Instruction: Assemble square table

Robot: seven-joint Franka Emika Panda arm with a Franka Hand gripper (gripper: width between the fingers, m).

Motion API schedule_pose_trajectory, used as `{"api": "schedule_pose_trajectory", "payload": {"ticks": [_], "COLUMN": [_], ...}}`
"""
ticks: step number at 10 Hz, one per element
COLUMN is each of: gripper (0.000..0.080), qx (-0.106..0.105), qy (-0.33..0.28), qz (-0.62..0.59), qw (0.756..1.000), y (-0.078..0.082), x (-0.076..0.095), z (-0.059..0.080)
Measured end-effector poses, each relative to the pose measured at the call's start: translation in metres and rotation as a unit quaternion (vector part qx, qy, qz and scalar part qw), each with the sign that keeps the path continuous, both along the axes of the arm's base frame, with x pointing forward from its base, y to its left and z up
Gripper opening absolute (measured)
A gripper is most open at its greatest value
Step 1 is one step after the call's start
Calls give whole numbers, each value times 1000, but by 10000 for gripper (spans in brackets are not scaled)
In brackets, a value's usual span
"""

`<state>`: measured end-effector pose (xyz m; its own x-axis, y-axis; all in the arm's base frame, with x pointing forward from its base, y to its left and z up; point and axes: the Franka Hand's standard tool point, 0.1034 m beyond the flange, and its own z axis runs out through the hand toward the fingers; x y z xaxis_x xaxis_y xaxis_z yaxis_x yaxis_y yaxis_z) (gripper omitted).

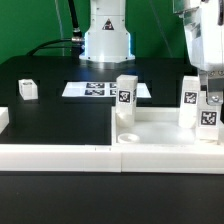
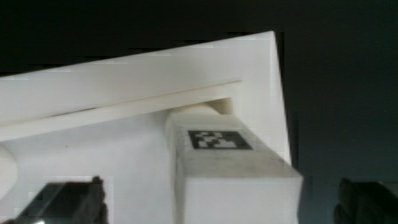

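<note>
So the white square top (image 1: 160, 128) is a tray-like slab with a raised rim. It sits toward the front edge of the black tabletop (image 1: 60, 120) on the exterior view's right, tucked against the long white border rails (image 1: 60, 155). Three chunky white blocks stand upright on it, each with a black-and-white tag: the nearest leg (image 1: 208, 115) right below the gripper (image 1: 208, 97), a second leg (image 1: 190, 97) just beside it, and a third leg (image 1: 125, 95) at the top's far corner on the exterior view's left. A loose leg block (image 1: 27, 89) lies well apart near the tabletop's left edge, and the marker board (image 1: 100, 90) lies flat further back. In the wrist view the dark fingers (image 2: 71, 200) are spread wide either side of the nearest leg (image 2: 231, 180), not touching it. The square top is cut off at the right, the wrist view catches only one corner of it (image 2: 107, 100), and I can't tell if the legs are seated or just standing.
</note>
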<state>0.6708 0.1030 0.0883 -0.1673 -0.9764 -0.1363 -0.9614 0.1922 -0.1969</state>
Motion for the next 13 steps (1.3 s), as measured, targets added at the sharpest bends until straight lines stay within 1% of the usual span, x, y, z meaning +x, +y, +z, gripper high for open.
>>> {"api": "schedule_pose_trajectory", "payload": {"ticks": [2, 3, 4, 5, 6, 9, 10, 11, 12, 13], "gripper": [649, 649, 649, 649, 649, 649, 649, 649, 649, 649], "qx": [2, -9, -20, -28, -33, -35, -41, -71, -90, -95], "qy": [0, 5, 25, 14, 8, 8, 14, 47, 44, 42], "qz": [-6, 43, 181, 250, 260, 266, 290, 402, 479, 537], "qw": [1000, 999, 983, 968, 965, 963, 956, 912, 872, 837], "y": [0, 0, 1, -1, -1, -2, -2, -1, 2, 3], "x": [0, -1, 1, 9, 9, 8, 7, 5, 13, 13], "z": [0, 0, 5, 6, 4, 3, 3, 4, 5, -1]}}
